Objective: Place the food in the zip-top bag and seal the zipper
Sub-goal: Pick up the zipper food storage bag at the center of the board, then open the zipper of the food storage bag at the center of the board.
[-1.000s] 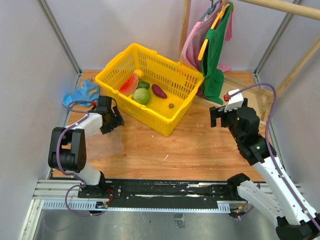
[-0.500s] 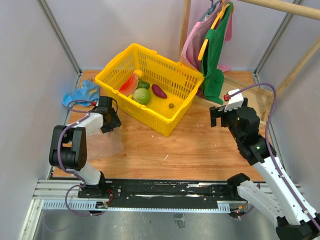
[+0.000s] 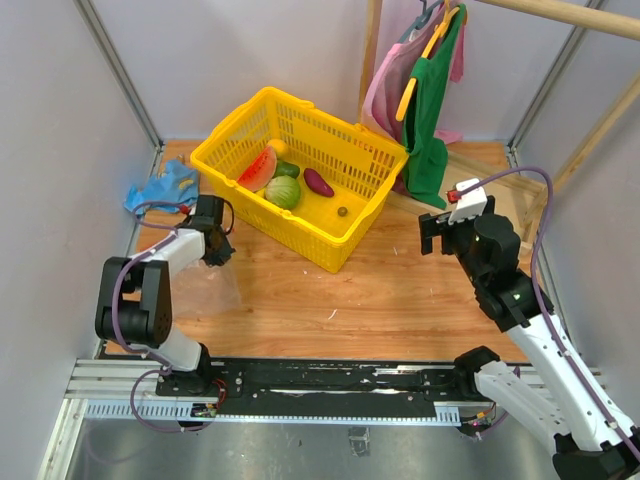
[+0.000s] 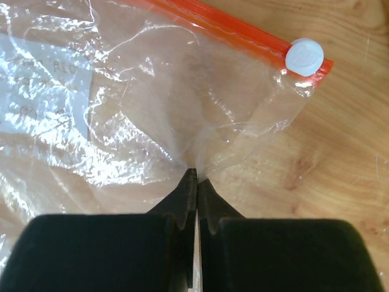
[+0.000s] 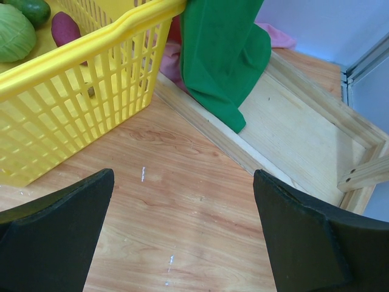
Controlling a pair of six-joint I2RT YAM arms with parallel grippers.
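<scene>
Fingers of the left gripper are pressed together on a fold of the bag, pinching the clear film just below the zipper. A white slider sits at the strip's end. Whether the zipper is sealed I cannot tell. The wrist view cuts off the bag's left and lower parts. From above, the bag is only a faint sheen on the table, just off the near-left corner of the basket — its outline hard to trace.

The right gripper hangs off the basket's right corner, fingers spread wide with nothing between them; its own view shows only their inner edges.

All the food lies in the basket: watermelon, melon, eggplant, a green piece, and a yellow fruit partly hidden behind the watermelon. A dark speck near the basket's right wall is too small to tell. A green cloth hangs beyond the basket.
</scene>
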